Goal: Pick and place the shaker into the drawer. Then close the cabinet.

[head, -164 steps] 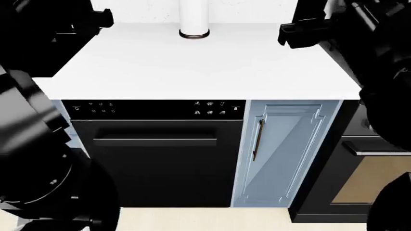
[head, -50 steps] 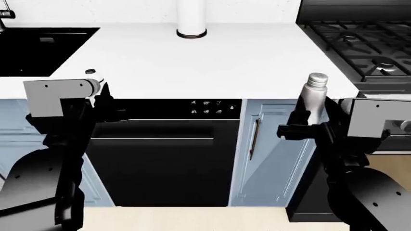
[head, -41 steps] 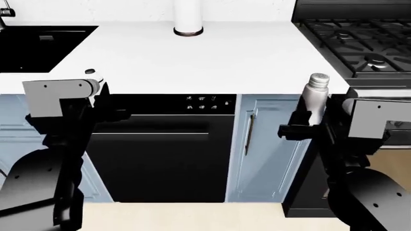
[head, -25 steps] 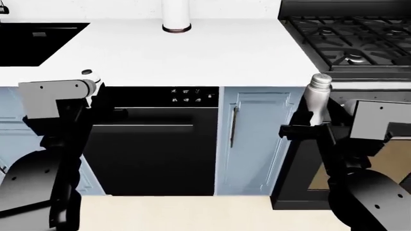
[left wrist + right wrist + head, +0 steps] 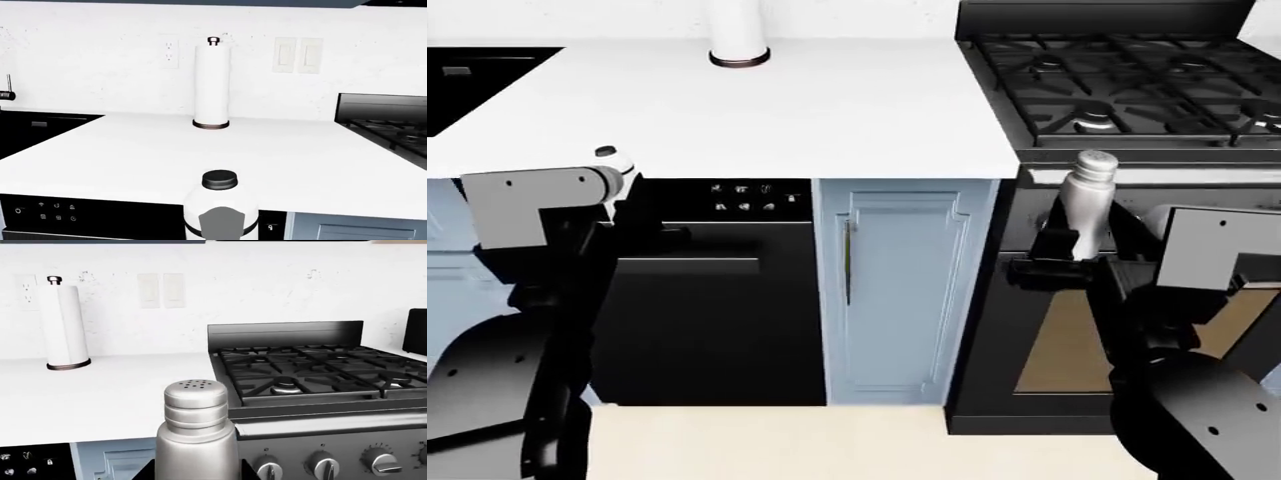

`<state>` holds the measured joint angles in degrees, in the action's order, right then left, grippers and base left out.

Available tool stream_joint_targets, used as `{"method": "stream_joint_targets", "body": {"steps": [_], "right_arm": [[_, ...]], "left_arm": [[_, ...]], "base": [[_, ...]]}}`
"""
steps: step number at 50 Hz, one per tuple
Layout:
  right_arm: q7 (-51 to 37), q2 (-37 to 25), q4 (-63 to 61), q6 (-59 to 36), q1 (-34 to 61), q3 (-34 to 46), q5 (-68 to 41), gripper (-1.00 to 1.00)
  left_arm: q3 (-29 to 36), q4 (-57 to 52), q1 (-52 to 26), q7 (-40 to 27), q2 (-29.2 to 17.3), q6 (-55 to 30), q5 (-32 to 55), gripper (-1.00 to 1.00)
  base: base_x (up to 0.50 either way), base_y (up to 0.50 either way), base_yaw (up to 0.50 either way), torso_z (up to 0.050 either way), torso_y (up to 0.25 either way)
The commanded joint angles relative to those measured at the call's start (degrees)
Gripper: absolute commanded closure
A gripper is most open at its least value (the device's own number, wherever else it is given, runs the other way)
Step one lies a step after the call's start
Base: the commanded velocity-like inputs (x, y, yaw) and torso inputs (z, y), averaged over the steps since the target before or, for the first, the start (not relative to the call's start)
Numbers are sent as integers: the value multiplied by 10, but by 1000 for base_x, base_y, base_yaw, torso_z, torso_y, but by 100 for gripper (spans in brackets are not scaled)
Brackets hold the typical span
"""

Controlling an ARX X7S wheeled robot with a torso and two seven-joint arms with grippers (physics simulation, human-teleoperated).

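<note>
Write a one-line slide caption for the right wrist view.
Silver shaker held upright, facing the gas stove and paper towel roll.

One shaker (image 5: 1086, 205), one paper towel roll (image 5: 738, 32) on the counter (image 5: 734, 110), one stove (image 5: 1121, 80), one dishwasher (image 5: 714, 290), two grippers (image 5: 1054, 262) (image 5: 627, 215).

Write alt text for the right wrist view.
A silver shaker with a perforated cap stands upright in the foreground, held in the right hand. Behind it are a white counter with a paper towel roll and a gas stove with knobs.
</note>
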<state>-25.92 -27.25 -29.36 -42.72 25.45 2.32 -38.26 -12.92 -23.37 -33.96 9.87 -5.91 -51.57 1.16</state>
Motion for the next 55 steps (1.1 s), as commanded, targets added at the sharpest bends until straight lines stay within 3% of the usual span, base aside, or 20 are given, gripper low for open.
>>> {"method": "stream_joint_targets", "body": {"steps": [1,55], "right_arm": [[2,-2,-5,-6,5,2,4,100],[-3,-7,-8,-2,4,4,-3,100]], "left_arm": [[0,-11,-6,-9,-5,-6,17,100],[3,-9,2,-31,-21,0,46,100]], "base": [[0,-398,0,0,0],[0,-384,0,0,1]]}}
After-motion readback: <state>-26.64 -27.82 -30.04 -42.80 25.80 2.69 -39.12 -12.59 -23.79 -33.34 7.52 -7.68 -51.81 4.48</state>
